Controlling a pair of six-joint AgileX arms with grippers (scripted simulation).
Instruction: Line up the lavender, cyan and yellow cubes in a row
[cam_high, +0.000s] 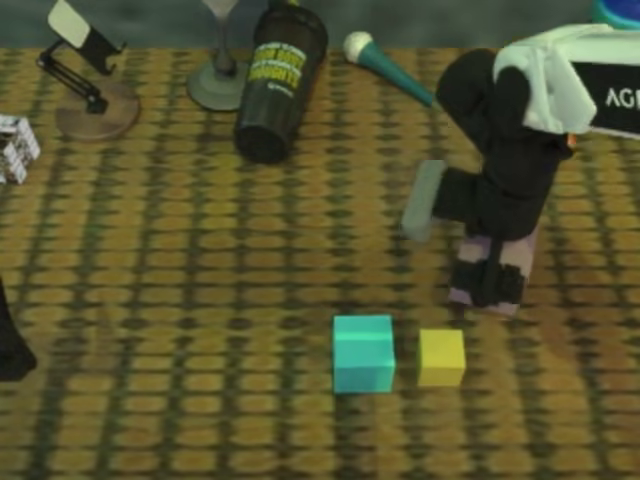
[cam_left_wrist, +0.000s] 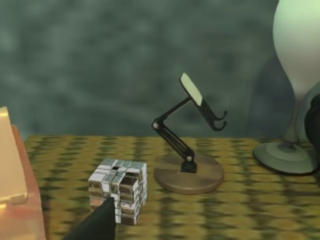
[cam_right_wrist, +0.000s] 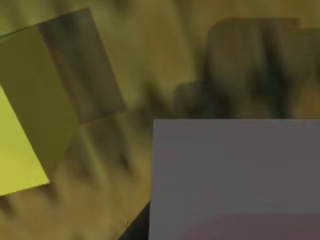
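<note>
The cyan cube (cam_high: 363, 352) and the smaller yellow cube (cam_high: 441, 357) stand side by side on the patterned cloth, a small gap between them. The lavender cube (cam_high: 518, 268) lies behind and to the right of the yellow one, mostly covered by my right gripper (cam_high: 489, 280), which is shut on it from above. The right wrist view shows the lavender cube (cam_right_wrist: 235, 175) close up, one dark finger against its side, and the yellow cube (cam_right_wrist: 25, 115) off to one side. My left gripper (cam_high: 10, 355) is parked at the table's left edge.
Along the back stand a phone stand (cam_high: 90, 100), a glass's base (cam_high: 218, 82), a black bottle on its side (cam_high: 280, 85) and a teal microphone (cam_high: 385, 62). A black-and-white patterned block (cam_high: 15, 148) sits far left, also seen as the patterned block (cam_left_wrist: 118, 190).
</note>
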